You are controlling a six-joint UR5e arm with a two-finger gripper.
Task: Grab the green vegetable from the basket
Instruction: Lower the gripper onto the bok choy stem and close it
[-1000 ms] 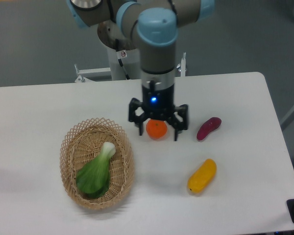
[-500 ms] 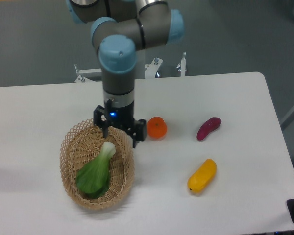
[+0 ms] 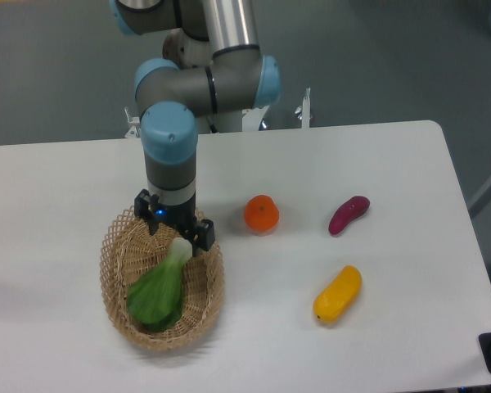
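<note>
The green vegetable [image 3: 159,291], a bok choy with dark leaves and a pale stalk end, lies slanted in the tan wicker basket [image 3: 114,278] at the left of the table. My gripper [image 3: 173,232] hangs open over the far part of the basket, right above the stalk end. Its two fingers stand spread, one near the basket's back rim, the other beside the stalk. Nothing is held between them.
An orange [image 3: 262,214] sits right of the basket. A purple sweet potato [image 3: 349,214] lies farther right, and a yellow oblong vegetable [image 3: 338,294] nearer the front. The arm reaches down from the back of the table.
The gripper has travelled left from over the orange to over the basket's far part, still open. The vegetables and the orange have not moved.
</note>
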